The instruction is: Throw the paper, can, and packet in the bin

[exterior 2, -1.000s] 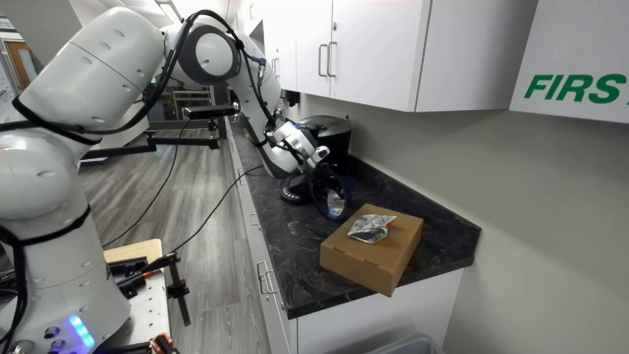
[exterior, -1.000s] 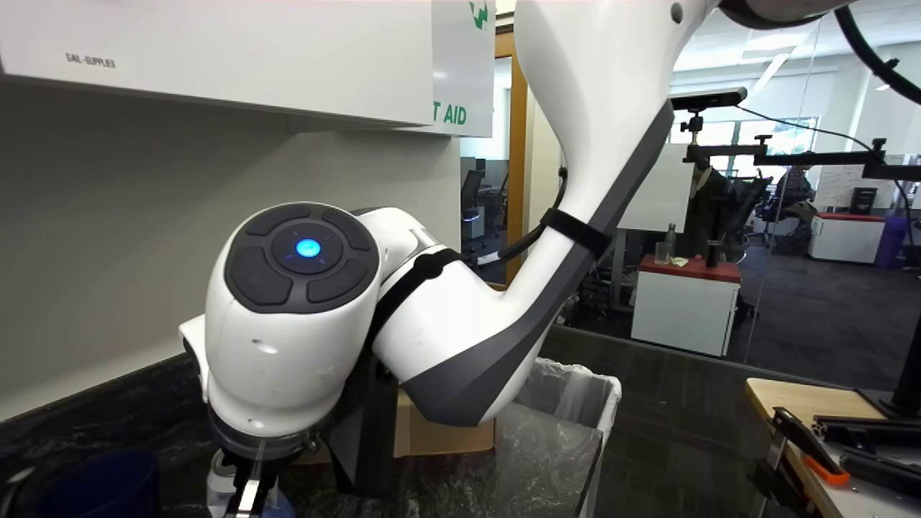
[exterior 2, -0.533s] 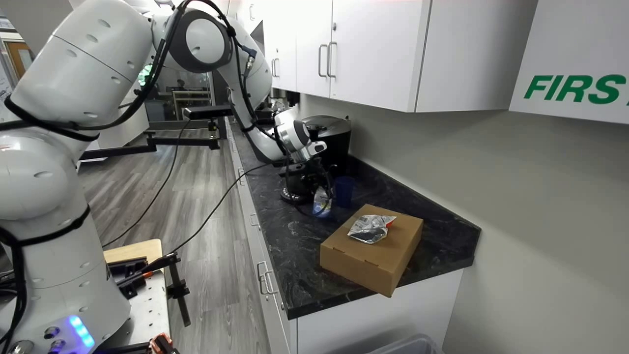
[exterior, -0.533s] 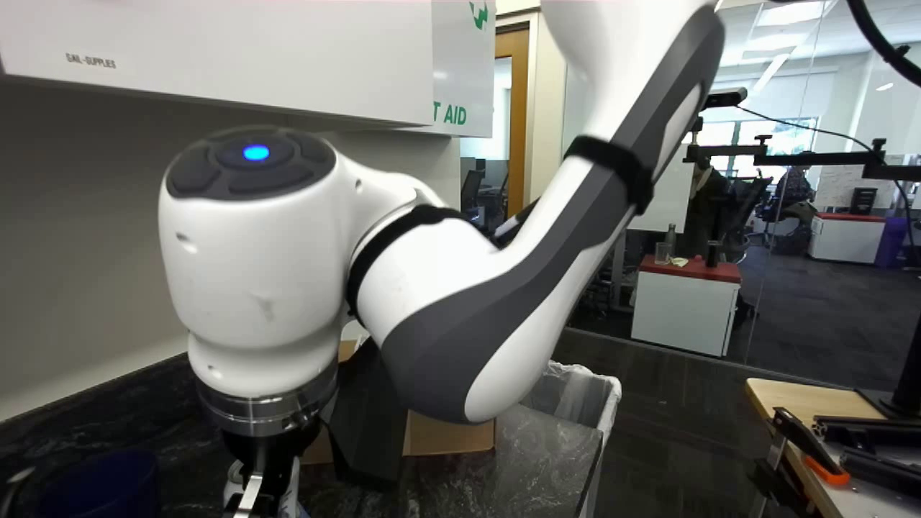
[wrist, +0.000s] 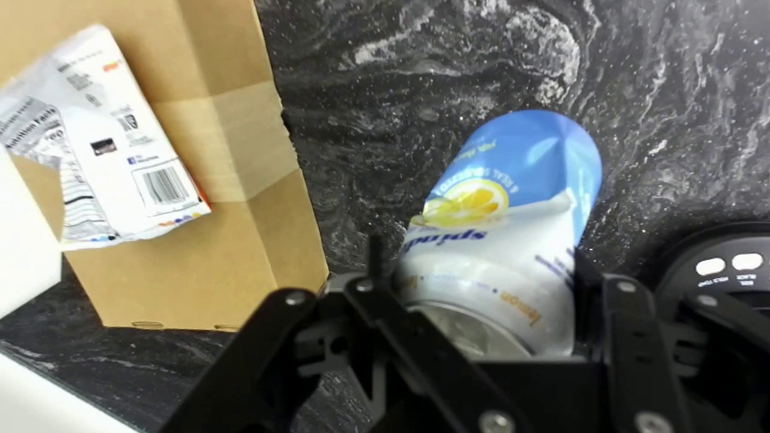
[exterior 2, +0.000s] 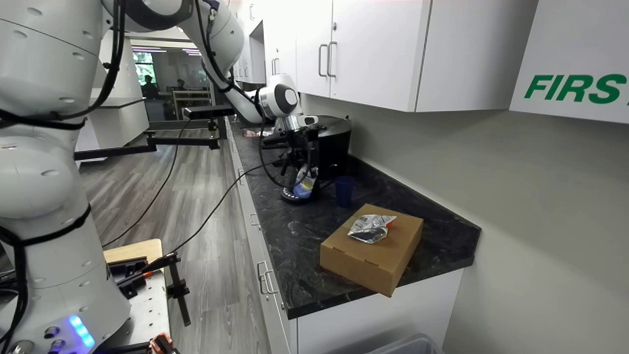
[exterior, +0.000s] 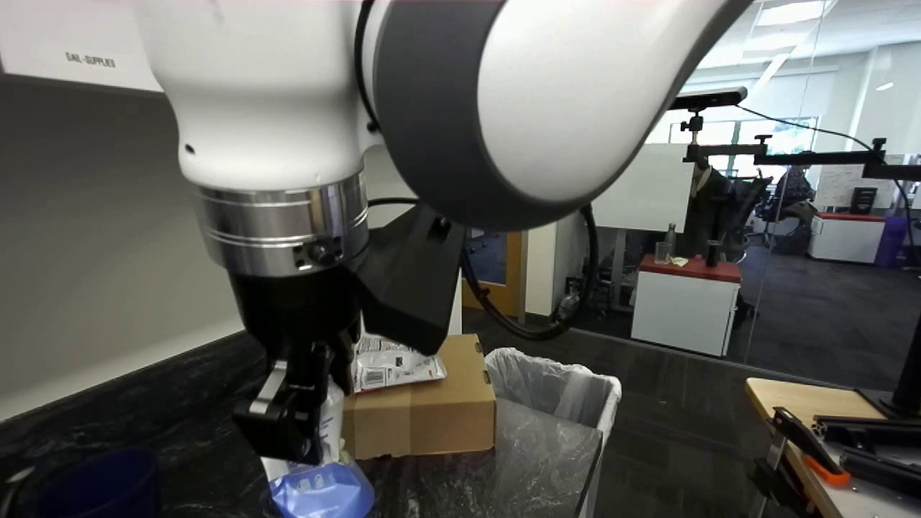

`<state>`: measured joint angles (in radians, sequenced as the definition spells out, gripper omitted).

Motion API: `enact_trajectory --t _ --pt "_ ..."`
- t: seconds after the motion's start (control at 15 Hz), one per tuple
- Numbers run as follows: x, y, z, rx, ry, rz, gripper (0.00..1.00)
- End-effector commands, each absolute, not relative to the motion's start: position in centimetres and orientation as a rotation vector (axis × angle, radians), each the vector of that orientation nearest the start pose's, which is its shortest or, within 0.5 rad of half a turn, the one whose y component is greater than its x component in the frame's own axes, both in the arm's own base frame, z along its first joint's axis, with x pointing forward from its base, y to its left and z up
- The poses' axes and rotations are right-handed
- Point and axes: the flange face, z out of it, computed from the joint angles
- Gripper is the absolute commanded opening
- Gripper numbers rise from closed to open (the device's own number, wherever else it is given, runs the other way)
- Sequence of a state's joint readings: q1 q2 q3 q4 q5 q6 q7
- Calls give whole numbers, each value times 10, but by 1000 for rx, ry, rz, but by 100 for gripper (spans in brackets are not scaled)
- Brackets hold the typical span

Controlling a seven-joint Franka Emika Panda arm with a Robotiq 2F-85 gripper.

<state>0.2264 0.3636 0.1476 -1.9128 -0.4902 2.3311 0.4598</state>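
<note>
The hand [wrist: 484, 285] grips the can [wrist: 499, 234] near its silver top, a finger on either side, jaws part-way apart with the can filling the gap. Can dented. Lettering, inverted in the wrist view: "spind…" in dark blue, partly lost in a crease; "lemon" in orange; "REAL SQUEEZED" in an arc beside a lemon-slice picture. Orientation: silver top toward the hand, blue end away from it; long axis slants to the upper right in the wrist view; in both exterior views the blue end points down, can roughly upright. Position: over the desk [wrist: 373, 78], in the wrist view between the cardboard box [wrist: 198, 264] and the base of a black appliance [exterior 2: 334, 150]; contact with the desk cannot be told. The packet [wrist: 129, 141] lies on top of the box, barcode and "Nutrition Facts" legible, remaining print too small. Box brown, a strip of tape [wrist: 255, 141] across its edge. Desk surface black with grey-white marbling. A blue cup [exterior 2: 344, 191] stands on it, near the appliance. The bin [exterior: 575, 392], whitish bag folded over its rim, is just beyond the desk's end. Above: wall cabinet [exterior: 72, 32] labelled "SUPPLIES", preceding word blurred; white panel [exterior 2: 570, 54], green "FIRS" cut off at the view's edge. Farther back: dark carpet [exterior: 676, 417], red-topped white cabinet [exterior: 687, 309].
</note>
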Motion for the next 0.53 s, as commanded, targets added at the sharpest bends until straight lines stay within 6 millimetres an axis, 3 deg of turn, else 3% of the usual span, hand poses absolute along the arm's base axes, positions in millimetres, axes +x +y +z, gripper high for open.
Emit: enact_trajectory --t 0.0,0.47 --pt "568 202 348 -3408 -323 -224 40" --pt "549 191 394 -3354 -202 -90 40"
